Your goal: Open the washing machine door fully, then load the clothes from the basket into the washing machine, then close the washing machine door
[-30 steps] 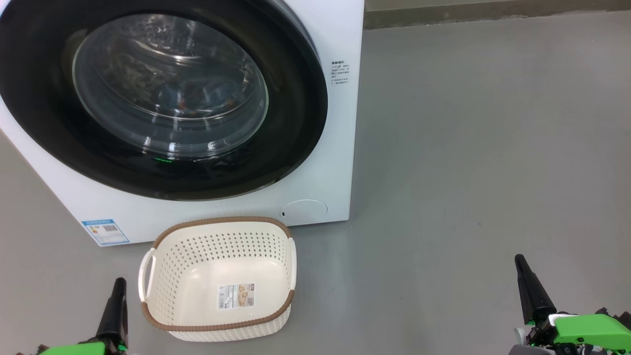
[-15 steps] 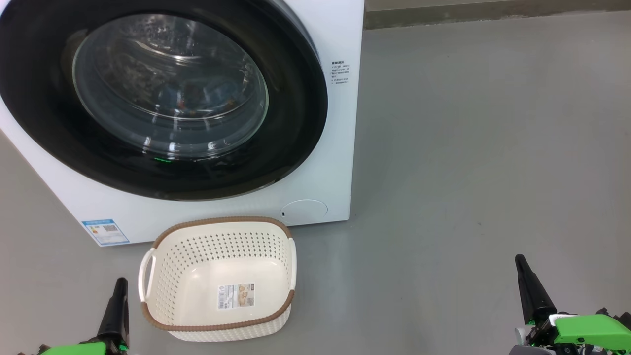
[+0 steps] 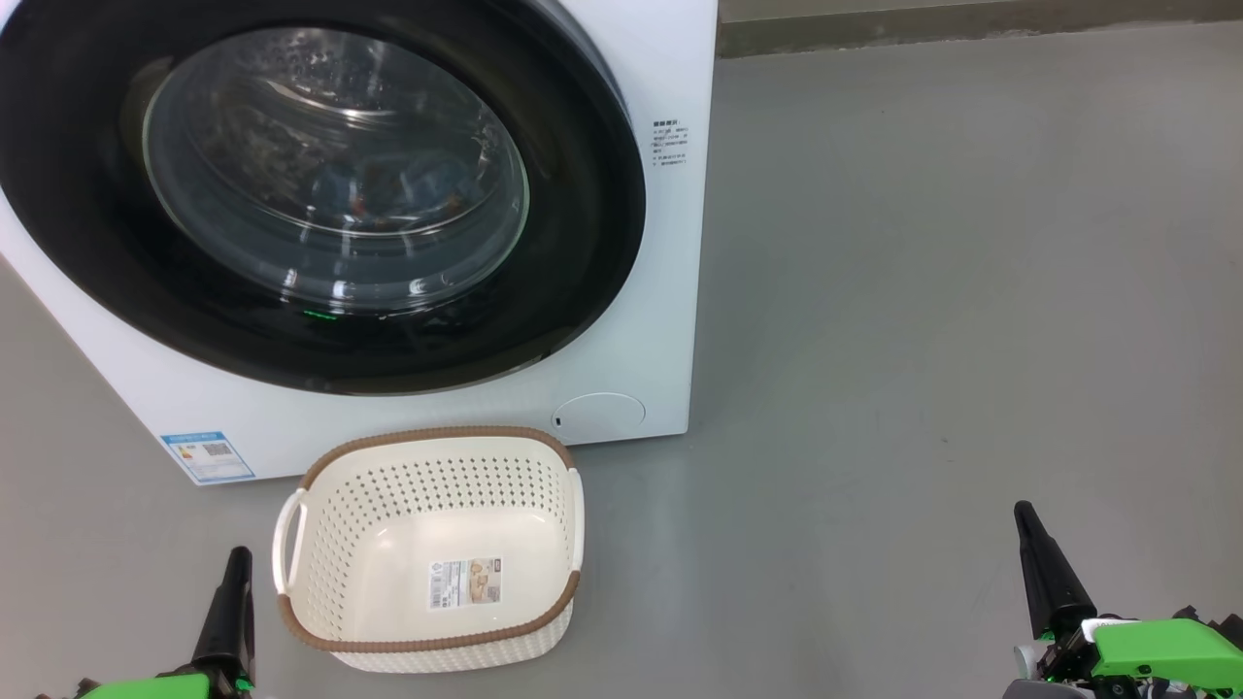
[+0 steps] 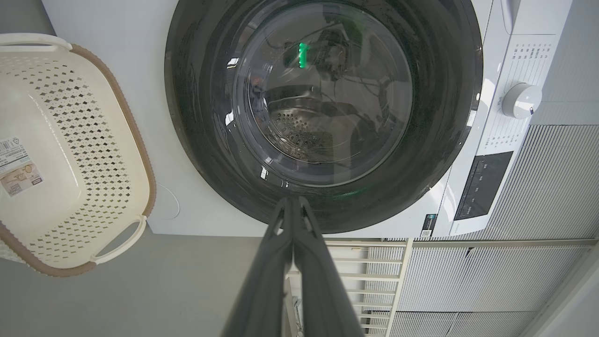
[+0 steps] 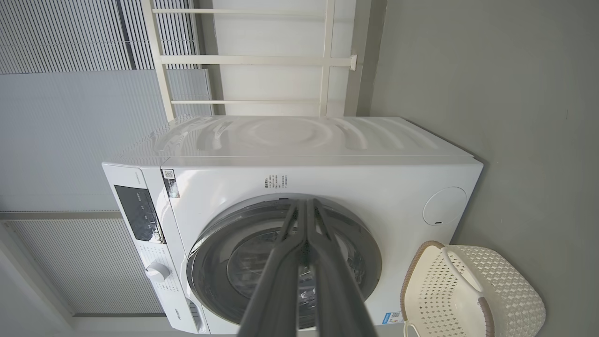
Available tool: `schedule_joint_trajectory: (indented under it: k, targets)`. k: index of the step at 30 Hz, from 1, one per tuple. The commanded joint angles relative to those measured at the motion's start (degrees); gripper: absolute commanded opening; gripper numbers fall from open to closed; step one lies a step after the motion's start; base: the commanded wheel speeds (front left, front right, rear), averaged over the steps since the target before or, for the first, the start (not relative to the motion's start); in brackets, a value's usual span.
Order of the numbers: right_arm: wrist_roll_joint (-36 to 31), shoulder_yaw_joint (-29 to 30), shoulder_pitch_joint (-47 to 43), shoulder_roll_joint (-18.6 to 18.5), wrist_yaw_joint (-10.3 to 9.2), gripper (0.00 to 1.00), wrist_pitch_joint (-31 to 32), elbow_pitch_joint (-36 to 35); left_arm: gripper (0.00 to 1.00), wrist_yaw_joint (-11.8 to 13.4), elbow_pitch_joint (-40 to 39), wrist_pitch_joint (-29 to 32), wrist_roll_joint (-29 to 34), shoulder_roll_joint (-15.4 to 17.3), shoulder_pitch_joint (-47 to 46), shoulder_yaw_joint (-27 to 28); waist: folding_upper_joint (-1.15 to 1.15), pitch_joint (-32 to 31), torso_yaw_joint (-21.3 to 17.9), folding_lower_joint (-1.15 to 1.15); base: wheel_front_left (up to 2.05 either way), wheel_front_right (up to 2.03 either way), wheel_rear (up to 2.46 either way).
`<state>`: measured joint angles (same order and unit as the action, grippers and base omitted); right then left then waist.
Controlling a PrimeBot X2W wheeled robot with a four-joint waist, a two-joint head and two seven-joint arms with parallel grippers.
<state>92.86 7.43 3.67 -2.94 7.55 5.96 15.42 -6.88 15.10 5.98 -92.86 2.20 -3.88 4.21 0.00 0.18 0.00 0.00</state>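
Observation:
The washing machine point(image 3: 636, 330) stands at the upper left, and the washing machine door point(image 3: 583, 223) lies shut flat against its front. Through the glass I make out only the metal drum and reflections. The basket point(image 3: 427, 485) sits on the floor in front of the machine, holding nothing but a paper label point(image 3: 466, 582). My left gripper point(image 3: 235, 558) is shut just left of the basket. My right gripper point(image 3: 1023, 513) is shut far off to the right over bare floor. In the wrist views both finger pairs, left gripper point(image 4: 292, 201) and right gripper point(image 5: 305, 203), point at the door, pressed together.
Grey floor point(image 3: 923, 340) spreads to the right of the machine, up to a wall base at the back. A round filter cover point(image 3: 599, 416) and a blue sticker point(image 3: 207, 456) mark the machine's lower front. A white rack point(image 5: 252, 61) stands behind the machine.

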Motion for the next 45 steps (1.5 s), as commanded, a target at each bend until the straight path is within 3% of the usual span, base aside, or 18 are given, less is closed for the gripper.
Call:
schedule_joint_trajectory:
  k: [1, 45]
  targets:
    - [-0.4, -1.2, 2.5, -0.2, -0.06, 0.0, 0.3, -1.4, 0.0, -0.6, -1.1, 0.3, 0.4, 0.9, -2.3, 2.0, 0.0, 0.0, 0.0, 0.0, 0.0, 0.0, 0.0]
    - [-0.6, -1.0, 2.5, -0.1, -0.06, 0.0, 0.4, -1.4, 0.0, -0.6, -1.1, 0.4, 0.6, 0.8, -2.3, 2.2, 0.0, 0.0, 0.0, 0.0, 0.0, 0.0, 0.0]
